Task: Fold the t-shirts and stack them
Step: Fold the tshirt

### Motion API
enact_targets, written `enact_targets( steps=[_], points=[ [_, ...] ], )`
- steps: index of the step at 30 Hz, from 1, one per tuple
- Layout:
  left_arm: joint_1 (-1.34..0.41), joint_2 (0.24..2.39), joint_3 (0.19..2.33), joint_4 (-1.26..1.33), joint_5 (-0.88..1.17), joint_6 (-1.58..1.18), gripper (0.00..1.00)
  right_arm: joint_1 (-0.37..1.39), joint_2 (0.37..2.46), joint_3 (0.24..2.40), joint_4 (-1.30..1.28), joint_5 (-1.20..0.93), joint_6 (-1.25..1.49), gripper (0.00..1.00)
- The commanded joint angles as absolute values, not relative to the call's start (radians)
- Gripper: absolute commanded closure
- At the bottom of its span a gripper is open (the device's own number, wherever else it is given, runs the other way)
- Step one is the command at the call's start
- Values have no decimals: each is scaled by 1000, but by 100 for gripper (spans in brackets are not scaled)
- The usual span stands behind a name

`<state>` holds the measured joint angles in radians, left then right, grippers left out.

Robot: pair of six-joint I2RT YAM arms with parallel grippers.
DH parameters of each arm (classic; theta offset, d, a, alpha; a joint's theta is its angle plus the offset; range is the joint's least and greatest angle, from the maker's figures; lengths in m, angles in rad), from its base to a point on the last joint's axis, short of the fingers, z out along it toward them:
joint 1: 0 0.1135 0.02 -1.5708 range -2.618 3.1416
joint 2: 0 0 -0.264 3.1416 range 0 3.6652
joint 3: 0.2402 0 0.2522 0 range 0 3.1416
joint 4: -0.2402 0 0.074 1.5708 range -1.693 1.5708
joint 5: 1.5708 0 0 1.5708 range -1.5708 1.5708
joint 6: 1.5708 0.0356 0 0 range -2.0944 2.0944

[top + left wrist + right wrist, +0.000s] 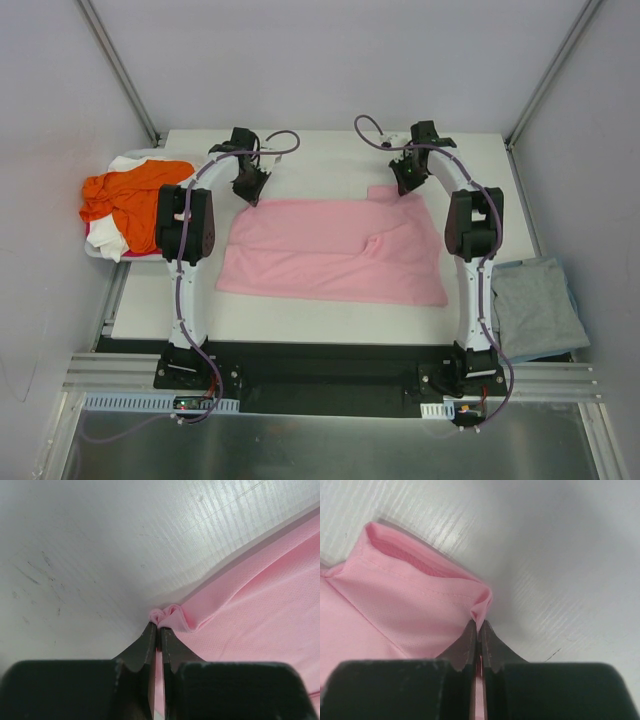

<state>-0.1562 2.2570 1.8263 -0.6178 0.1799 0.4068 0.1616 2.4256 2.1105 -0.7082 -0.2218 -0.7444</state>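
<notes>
Two pinches noted: left gripper (159,626) and right gripper (479,624) each clamped tight on a far corner of the spread pink t-shirt (330,255).

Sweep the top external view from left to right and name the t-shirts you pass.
orange t-shirt → pink t-shirt → grey-blue t-shirt. The white t-shirt lies under the orange one, overlapping it, so it is left out.

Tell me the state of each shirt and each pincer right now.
pink t-shirt, spread out, far corners pinched
orange t-shirt, crumpled, unfolded
white t-shirt, crumpled under the orange one
grey-blue t-shirt, folded
left pincer, shut on pink t-shirt
right pincer, shut on pink t-shirt
</notes>
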Motion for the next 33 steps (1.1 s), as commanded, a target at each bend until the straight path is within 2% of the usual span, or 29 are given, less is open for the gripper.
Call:
enact_targets(
  steps=[1,10,33],
  points=[
    [-152,2252,1853,-646,158,410,100,167,2333,2083,-741,-225,-753,99],
    [-176,2198,1847,-646,104,388,100,169,2226,2020,-753,-222,-756,99],
    [-293,1951,1628,-643,-17,344,100,206,1938,1717,-805,-201,-799,99]
  ],
)
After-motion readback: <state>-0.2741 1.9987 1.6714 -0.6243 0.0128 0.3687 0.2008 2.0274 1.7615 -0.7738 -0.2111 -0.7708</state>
